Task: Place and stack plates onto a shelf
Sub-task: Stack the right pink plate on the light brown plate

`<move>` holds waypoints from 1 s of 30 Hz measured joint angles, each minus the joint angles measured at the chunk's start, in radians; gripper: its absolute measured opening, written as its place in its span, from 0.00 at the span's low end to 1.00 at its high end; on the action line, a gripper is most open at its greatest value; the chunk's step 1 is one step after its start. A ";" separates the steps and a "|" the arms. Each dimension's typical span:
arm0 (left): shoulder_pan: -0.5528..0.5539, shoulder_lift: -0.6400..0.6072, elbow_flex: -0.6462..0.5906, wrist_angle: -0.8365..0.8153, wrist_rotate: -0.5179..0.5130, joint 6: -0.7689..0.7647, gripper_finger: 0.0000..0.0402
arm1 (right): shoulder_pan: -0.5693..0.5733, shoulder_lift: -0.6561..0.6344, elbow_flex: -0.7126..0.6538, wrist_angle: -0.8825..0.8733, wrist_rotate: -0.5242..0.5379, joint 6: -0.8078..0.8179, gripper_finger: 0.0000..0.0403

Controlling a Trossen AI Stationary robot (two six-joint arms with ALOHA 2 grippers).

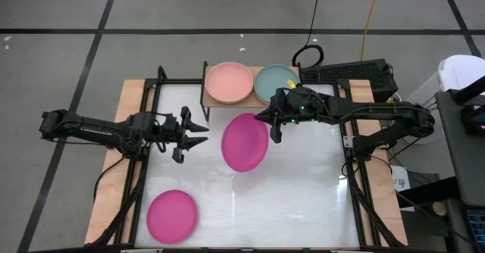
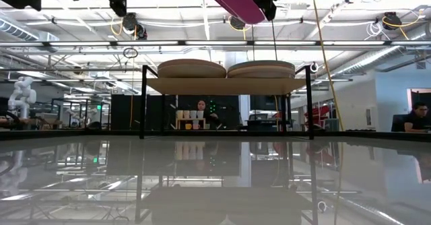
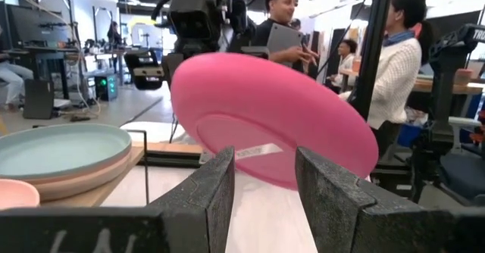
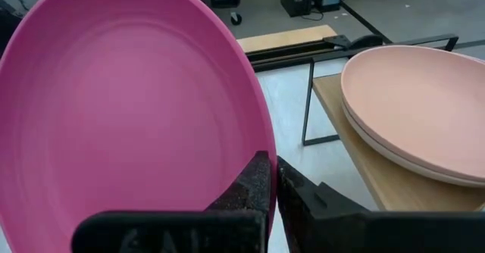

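our right gripper [image 1: 274,124] pinches the magenta plate [image 1: 244,142]; we should keep it level over the shelf [image 1: 209,101]. left gripper [image 1: 198,132] waits spread.

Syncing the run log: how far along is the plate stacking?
Done: the shelf carries a pink plate and a teal plate, each on top of a beige plate in the wrist views. In hand: the right pincer is shut on the rim of a magenta plate, held tilted above the table. Left: a second magenta plate still on the table. The left pincer is open and empty.
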State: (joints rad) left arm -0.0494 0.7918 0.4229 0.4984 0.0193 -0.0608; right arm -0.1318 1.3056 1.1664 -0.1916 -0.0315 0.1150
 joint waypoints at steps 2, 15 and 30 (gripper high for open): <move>0.000 0.000 0.000 -0.006 0.000 0.003 0.36 | 0.000 0.000 0.000 0.000 0.001 -0.002 0.00; 0.000 0.000 0.000 -0.002 -0.019 0.006 0.36 | -0.130 0.000 0.000 0.195 0.005 -0.004 0.00; 0.000 0.000 0.000 0.025 -0.100 0.060 0.36 | -0.427 0.169 0.095 0.467 -0.076 0.180 0.00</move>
State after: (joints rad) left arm -0.0490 0.7918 0.4225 0.5232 -0.0803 -0.0006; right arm -0.5593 1.4745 1.2610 0.2750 -0.1071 0.2947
